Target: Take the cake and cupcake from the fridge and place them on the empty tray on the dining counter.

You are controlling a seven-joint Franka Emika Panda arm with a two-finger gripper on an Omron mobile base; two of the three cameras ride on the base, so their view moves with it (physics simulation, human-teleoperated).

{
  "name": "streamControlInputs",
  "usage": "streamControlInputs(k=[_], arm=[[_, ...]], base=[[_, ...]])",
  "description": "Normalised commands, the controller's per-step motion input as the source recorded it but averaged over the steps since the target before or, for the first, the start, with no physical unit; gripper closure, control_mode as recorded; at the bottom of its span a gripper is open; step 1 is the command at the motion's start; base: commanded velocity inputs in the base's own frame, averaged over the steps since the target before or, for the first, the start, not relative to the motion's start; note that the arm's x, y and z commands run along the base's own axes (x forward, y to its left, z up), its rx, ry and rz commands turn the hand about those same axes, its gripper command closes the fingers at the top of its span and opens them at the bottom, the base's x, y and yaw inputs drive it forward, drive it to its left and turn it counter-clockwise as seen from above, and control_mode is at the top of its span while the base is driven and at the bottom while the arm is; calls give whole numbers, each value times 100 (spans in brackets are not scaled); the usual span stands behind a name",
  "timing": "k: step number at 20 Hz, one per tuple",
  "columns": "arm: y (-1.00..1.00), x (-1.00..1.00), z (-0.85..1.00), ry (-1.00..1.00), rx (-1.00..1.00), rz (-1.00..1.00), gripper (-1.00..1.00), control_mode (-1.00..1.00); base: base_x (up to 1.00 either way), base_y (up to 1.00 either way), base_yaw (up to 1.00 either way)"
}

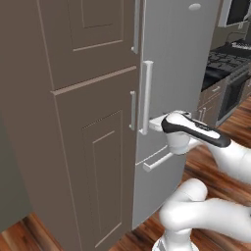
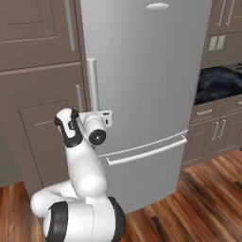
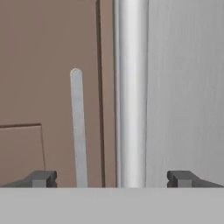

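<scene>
Closed fridge [image 3: 183,87], handle [image 3: 131,96] between spread claw [image 3: 113,178]

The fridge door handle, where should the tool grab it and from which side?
Grip the fridge handle on its straight lower shaft, coming head-on from the room side. It is a long upright bar standing off the fridge door. In the hand view it already sits between the open tool fingertips, so closing across its width should catch it.
</scene>
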Motion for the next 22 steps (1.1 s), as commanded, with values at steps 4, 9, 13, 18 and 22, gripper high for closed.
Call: streamControlInputs(k=[4, 9, 13, 18, 22], arm=[[0, 34, 0, 15, 0, 1, -100, -100], [0, 17, 0, 3, 0, 1, -100, -100], [0, 20, 0, 0, 0, 0, -100, -100], [-4, 30, 0, 0, 0, 2, -100, -100], [-2, 23, 0, 0, 0, 3, -100, -100]], base=[[0, 0, 0], [0, 0, 0], [0, 0, 0], [0, 0, 0], [0, 0, 0]])
